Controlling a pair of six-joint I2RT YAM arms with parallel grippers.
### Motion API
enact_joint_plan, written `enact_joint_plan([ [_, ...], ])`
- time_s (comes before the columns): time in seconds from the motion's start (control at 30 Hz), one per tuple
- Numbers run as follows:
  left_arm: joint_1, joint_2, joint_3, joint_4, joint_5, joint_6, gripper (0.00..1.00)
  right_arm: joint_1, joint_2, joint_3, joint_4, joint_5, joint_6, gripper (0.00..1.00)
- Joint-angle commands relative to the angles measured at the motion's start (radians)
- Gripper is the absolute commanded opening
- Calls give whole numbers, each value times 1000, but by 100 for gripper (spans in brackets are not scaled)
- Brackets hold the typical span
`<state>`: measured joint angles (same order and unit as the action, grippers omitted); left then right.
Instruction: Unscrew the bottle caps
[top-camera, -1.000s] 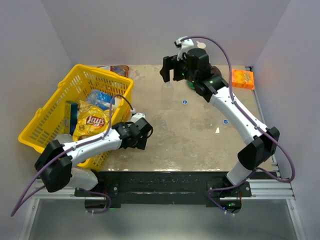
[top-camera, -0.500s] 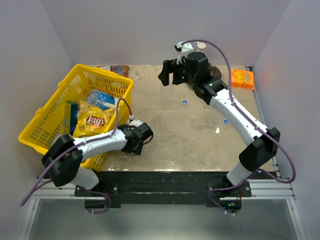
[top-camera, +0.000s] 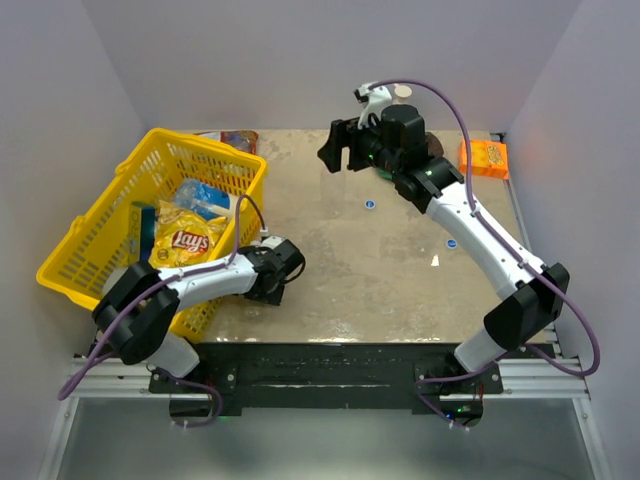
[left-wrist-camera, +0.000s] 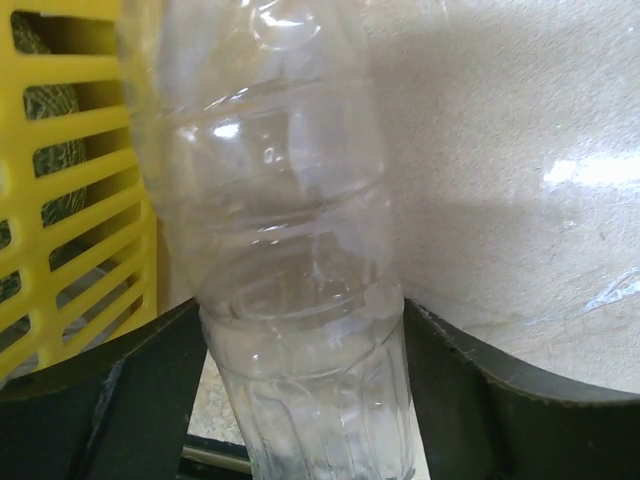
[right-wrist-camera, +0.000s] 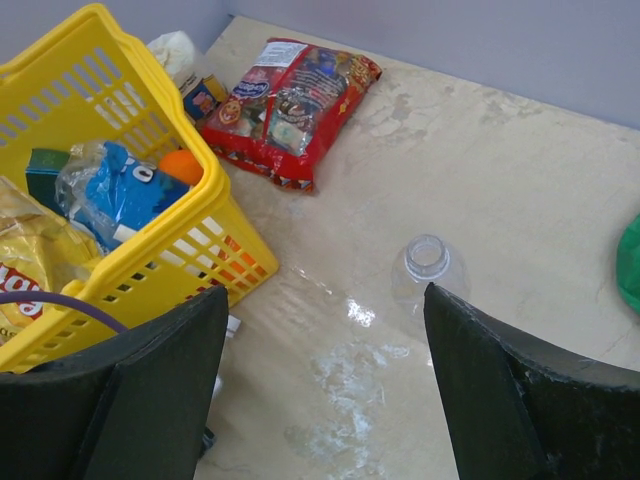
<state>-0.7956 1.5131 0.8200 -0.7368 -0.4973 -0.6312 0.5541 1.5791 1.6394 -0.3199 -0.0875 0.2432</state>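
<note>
beige surface (top-camera: 400, 290), glossy with wet patches, plus a thin clear bottle (left-wrist-camera: 280, 200) make slipping the worry. the left hand (left-wrist-camera: 305, 330), partly closed with its fingers (left-wrist-camera: 120, 400) against both sides of that bottle beside the yellow basket (left-wrist-camera: 60, 200), could crush it or let it spin once its cap, out of view, is twisted. the right hand (right-wrist-camera: 325, 300) hangs wide open and empty above an uncapped bottle (right-wrist-camera: 427, 265) far across, which it could knock over.

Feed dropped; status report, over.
Left gripper closing around bottle, yellow basket close alongside. Right gripper open, empty, above uncapped bottle. Two blue caps loose on table.
</note>
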Motion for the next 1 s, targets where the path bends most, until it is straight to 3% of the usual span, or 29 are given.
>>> enact_joint_plan([
  [0.0,12,35,-7,47,28,44,77,-3,-37,-4,35,-26,7,81],
  [0.1,12,38,-9,56,37,54,65,-3,-44,-7,25,-27,7,81],
  [0.3,-51,10,-1,74,57,64,56,-3,-74,-24,-1,-26,-1,80],
  [0.6,-214,-33,91,160,109,76,50,-3,-136,-39,-77,-47,-2,80],
  [0.97,-241,-252,85,434,324,77,50,-3,-220,-26,-223,-118,74,79],
])
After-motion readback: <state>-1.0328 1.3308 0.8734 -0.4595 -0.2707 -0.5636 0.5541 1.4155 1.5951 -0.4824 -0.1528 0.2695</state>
